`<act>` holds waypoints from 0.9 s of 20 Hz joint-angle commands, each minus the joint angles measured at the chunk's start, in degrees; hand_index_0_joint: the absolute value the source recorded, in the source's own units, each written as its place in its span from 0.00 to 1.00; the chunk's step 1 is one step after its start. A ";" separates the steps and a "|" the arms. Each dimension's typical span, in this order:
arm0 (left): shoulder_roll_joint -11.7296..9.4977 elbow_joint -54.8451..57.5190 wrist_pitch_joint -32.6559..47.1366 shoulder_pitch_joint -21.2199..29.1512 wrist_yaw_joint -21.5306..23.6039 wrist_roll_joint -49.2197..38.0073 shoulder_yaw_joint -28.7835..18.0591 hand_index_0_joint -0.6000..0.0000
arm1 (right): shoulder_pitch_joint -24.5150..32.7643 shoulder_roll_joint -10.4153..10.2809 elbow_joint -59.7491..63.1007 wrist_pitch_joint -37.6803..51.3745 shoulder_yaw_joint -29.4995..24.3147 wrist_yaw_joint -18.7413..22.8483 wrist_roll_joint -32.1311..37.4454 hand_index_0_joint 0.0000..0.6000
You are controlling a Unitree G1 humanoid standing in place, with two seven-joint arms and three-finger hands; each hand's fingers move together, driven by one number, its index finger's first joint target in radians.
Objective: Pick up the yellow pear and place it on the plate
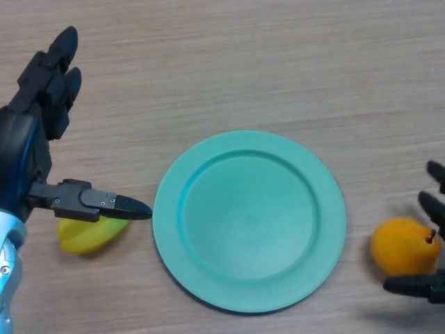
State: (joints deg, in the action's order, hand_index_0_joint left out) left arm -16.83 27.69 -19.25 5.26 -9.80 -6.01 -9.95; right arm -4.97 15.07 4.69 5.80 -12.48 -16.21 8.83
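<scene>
A teal plate (249, 220) lies at the middle of the wooden table. A yellow-orange rounded fruit with a short dark stem (403, 246) sits on the table just right of the plate. My right hand (425, 284) shows at the right edge. Its fingers are spread beside the fruit's right side and its thumb lies under the fruit's lower edge, and they are closing on it. A paler yellow fruit (87, 234) lies left of the plate, partly hidden under the thumb of my left hand (28, 149). That hand is open, with straight fingers pointing away.
Bare wooden table surrounds the plate on all sides. Nothing else stands on it in view.
</scene>
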 commanded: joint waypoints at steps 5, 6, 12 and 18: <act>-2.09 4.23 5.72 0.04 -0.01 0.65 -5.09 1.00 | 0.92 0.47 1.91 6.68 2.25 2.32 -1.97 1.00; -2.05 4.25 5.87 -0.13 -0.07 0.72 -5.10 1.00 | 1.01 0.60 2.33 7.23 2.42 2.84 -3.16 1.00; -2.01 3.72 7.44 -0.75 -0.51 1.96 -5.60 1.00 | 0.77 -0.43 -8.72 -0.27 3.30 6.68 -1.75 1.00; -2.42 3.71 6.10 -0.23 -0.47 -0.61 -6.24 1.00 | 4.91 -2.62 -25.17 -17.02 10.41 9.46 0.24 1.00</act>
State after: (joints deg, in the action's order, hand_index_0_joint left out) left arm -16.77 28.62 -19.28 3.04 -10.51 -5.48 -12.35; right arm -1.05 11.81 -17.18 -16.22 0.00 -7.28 7.38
